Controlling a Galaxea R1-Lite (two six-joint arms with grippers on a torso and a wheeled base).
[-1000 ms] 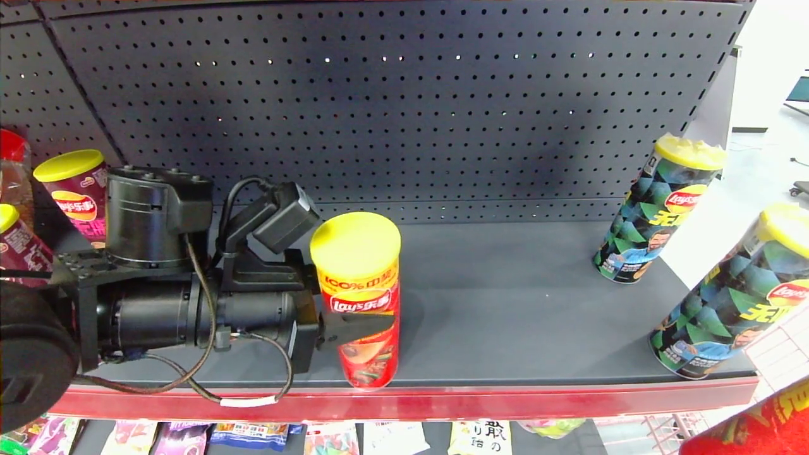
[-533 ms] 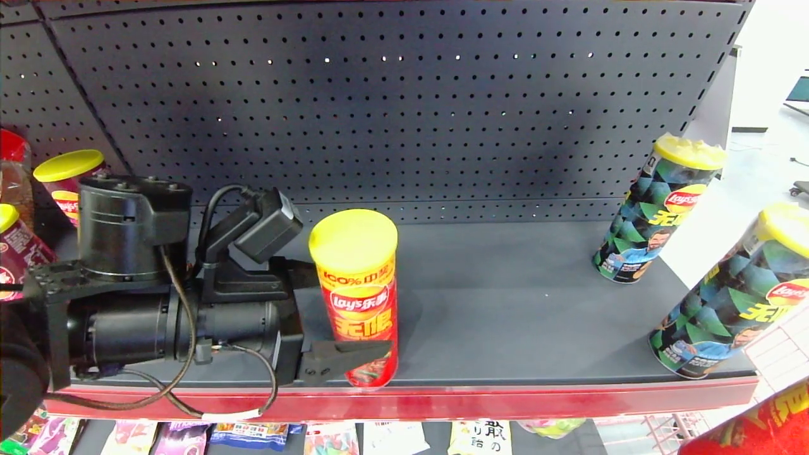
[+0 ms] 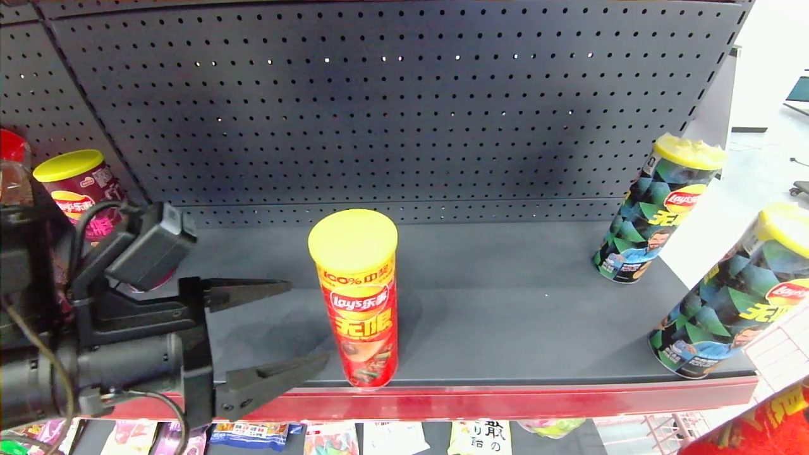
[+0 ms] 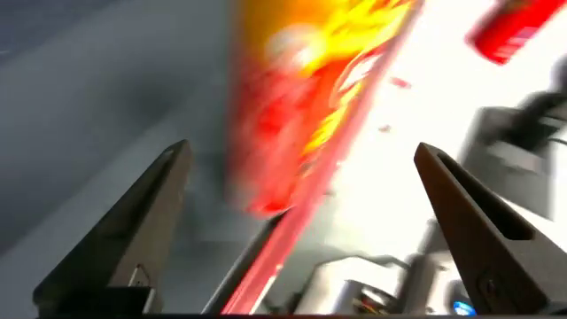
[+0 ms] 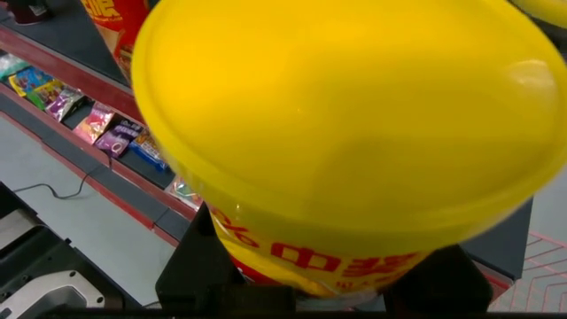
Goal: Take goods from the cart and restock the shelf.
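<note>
On the dark grey metal shelf (image 3: 505,316), near its red front lip (image 3: 505,401), a red cylindrical chip can (image 3: 359,303) with a yellow plastic lid stands upright. The left claw (image 3: 309,321) sits just beside it, spread wide and touching nothing. The right claw (image 5: 323,279) pinches a second red can (image 5: 345,133) with a yellow lid.

Yellow-lidded red chip can (image 5: 354,133) seen from above, black right gripper (image 5: 324,276) clasping its sides, red-edged shelf (image 5: 71,69) behind, bright snack packets (image 5: 97,124) below, grey floor (image 5: 89,230)
</note>
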